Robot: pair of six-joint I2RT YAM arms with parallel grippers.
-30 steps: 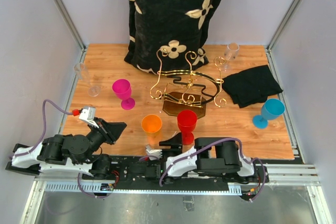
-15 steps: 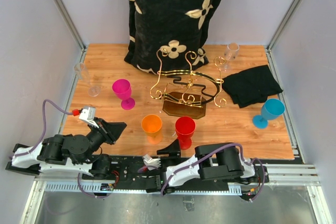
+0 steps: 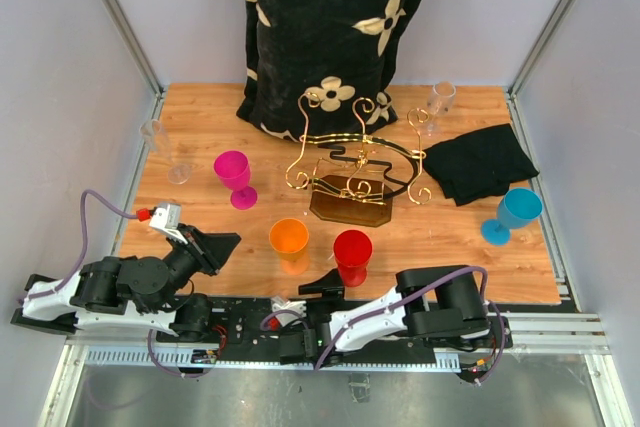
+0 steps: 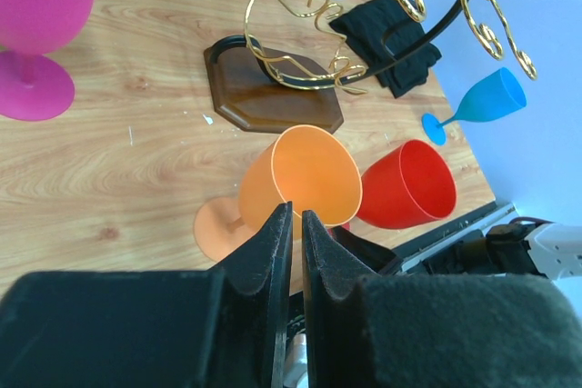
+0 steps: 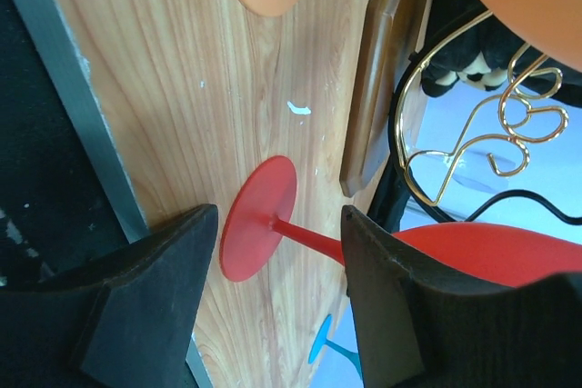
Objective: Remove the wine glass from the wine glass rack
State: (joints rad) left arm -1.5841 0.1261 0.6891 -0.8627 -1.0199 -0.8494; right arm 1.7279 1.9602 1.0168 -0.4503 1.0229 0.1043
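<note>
The wine glass rack, gold scroll wire on a dark brown base, stands mid-table with nothing hanging on it. A red wine glass stands upright near the front edge, its foot flat on the wood. My right gripper is open just in front of it. In the right wrist view its fingers flank the thin stem, one low by the foot, the other up by the bowl. My left gripper rests shut and empty at the front left, pointing toward the orange glass.
An orange glass stands left of the red one. A pink glass is farther left and a blue glass at the right. Clear glasses stand near both back corners. A black cloth lies right, patterned fabric behind.
The right arm has drawn back toward the near edge, and the red wine glass has shifted nearer with it. The left arm has stayed still.
</note>
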